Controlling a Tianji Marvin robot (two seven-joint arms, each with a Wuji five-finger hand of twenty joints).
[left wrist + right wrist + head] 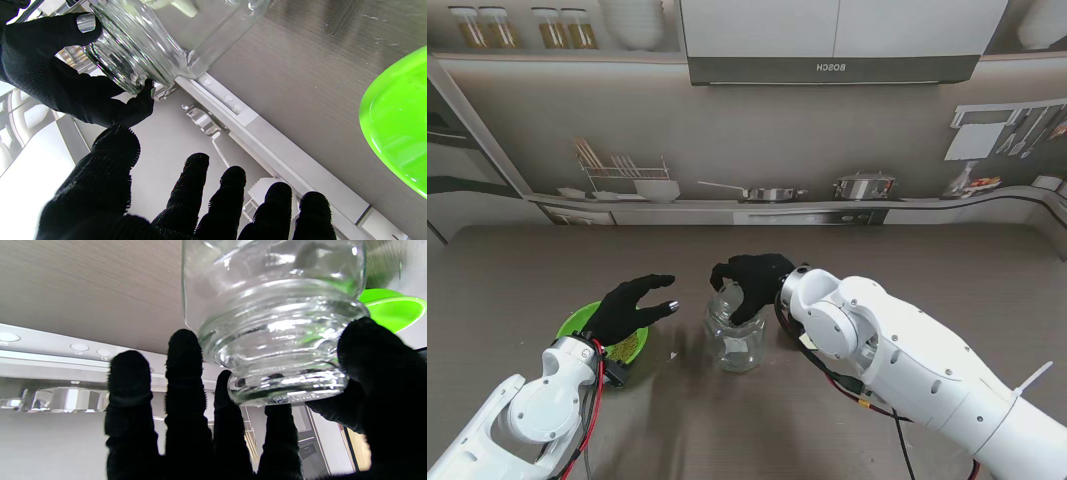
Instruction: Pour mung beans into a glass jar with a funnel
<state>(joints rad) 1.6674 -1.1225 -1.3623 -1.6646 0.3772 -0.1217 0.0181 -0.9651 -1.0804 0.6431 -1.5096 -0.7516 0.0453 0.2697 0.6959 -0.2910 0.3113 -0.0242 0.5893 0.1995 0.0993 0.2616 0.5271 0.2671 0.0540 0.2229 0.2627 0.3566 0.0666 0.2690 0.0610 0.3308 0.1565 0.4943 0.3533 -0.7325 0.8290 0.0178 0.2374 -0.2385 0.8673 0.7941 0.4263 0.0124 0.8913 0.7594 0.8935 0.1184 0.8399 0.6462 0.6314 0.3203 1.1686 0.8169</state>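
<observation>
Two white robot arms rise from the bottom corners of the stand view, each ending in a black-gloved five-finger hand. The left hand (630,305), at lower left of centre, hovers turned on its side with fingers spread apart, holding nothing. The right arm (907,365) crosses from the lower right toward the middle, where the right hand (749,280) curls its fingers (181,373) and thumb around a clear glass jar's (735,335) threaded mouth.

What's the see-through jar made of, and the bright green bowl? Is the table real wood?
The clear round jar looks like glass: you see straight through it, with shiny highlights and moulded ridges at its neck. The bright green bowl seems to be plastic, glossy and evenly coloured. The grey-brown table top shows fine wood-like grain, matte; whether it is real wood or a printed laminate cannot be told.
</observation>
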